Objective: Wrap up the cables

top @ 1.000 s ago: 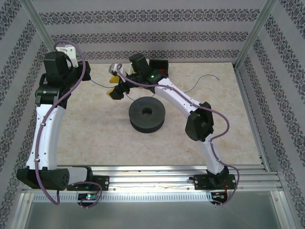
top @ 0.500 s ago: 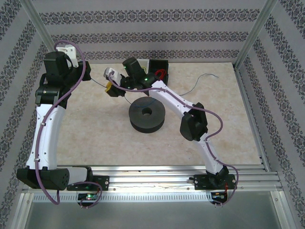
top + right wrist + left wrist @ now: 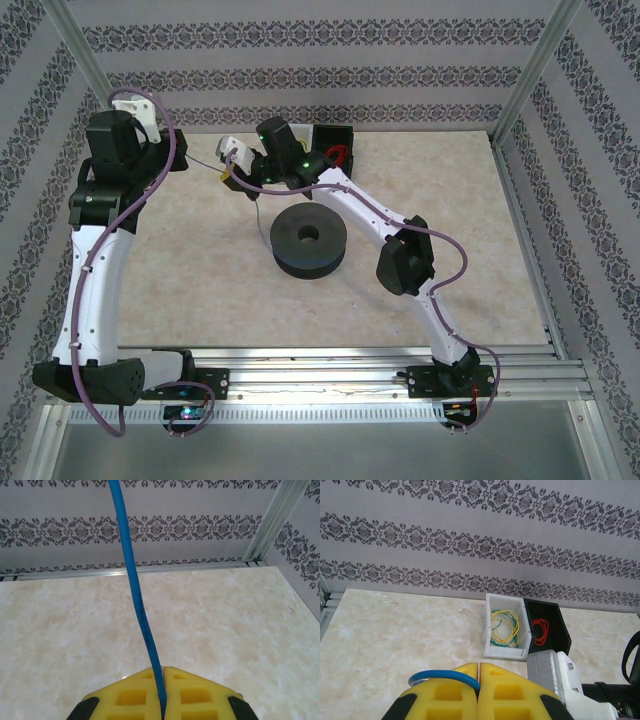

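Top external: black spool (image 3: 308, 240) lies flat at mid-table and serves as my landmark. The right gripper (image 3: 228, 172) sits beyond the spool and to its left, with its arm reaching across above the spool's far side. What it holds is too fine to read from up here. I also cannot tell whether any turns lie in the spool's groove.

Left wrist: left gripper (image 3: 479, 666) has its yellow fingers pressed together, pinching a small loop of the blue wire (image 3: 440, 676). Ahead of it, by the back wall, stand a white box (image 3: 487, 625) of yellow and green wires and a black box (image 3: 562, 630) holding a red wire coil (image 3: 540, 630). The frame cuts off the fingers' lower halves.

Right wrist: right gripper (image 3: 163, 669) is clamped on the same wire, which rises straight and taut out of the top of the frame. Its far end is cut off.

Step in hand, as I judge it: the wire is stretched between both grippers, ready for winding. The next move calls for opening the left gripper to let go of it, leaving it in the right gripper.
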`<state>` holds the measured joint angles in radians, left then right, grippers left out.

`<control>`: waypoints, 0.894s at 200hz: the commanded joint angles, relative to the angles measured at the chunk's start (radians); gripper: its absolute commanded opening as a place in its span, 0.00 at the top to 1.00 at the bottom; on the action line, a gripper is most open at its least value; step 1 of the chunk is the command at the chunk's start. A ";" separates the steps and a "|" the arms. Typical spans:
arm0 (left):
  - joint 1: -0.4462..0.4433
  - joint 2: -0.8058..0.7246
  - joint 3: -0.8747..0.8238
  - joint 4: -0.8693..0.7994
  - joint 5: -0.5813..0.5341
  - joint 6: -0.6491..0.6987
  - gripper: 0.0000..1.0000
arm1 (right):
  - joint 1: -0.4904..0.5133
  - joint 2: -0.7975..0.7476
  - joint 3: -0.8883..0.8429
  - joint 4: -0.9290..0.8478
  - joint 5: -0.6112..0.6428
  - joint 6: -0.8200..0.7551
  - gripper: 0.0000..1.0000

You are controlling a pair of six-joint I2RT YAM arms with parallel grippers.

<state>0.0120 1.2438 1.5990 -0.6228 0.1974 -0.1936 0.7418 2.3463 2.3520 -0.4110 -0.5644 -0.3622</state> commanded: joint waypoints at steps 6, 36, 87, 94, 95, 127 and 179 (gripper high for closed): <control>-0.013 -0.037 -0.008 -0.019 -0.018 0.019 0.87 | -0.016 0.029 0.027 -0.007 0.015 -0.033 1.00; -0.013 -0.057 -0.015 -0.038 -0.033 0.035 0.80 | -0.016 0.031 0.039 -0.015 -0.013 -0.081 1.00; -0.013 -0.075 -0.002 -0.060 -0.052 0.049 0.45 | -0.054 0.008 0.166 -0.139 0.003 -0.201 1.00; -0.013 -0.076 -0.005 -0.060 -0.053 0.049 0.41 | -0.063 -0.003 0.192 -0.168 0.004 -0.223 1.00; -0.013 -0.078 -0.006 -0.060 -0.054 0.049 0.41 | -0.064 -0.005 0.196 -0.172 0.005 -0.226 1.00; -0.014 -0.091 -0.045 -0.052 -0.056 0.048 0.28 | -0.087 -0.055 0.346 -0.341 0.055 -0.347 1.00; -0.013 -0.106 -0.167 -0.018 -0.025 0.020 0.16 | -0.064 -0.177 0.447 -0.504 0.150 -0.465 1.00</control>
<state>0.0120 1.1522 1.4792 -0.6571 0.1535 -0.1585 0.6468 2.2780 2.7480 -0.8055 -0.4747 -0.7303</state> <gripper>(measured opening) 0.832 0.052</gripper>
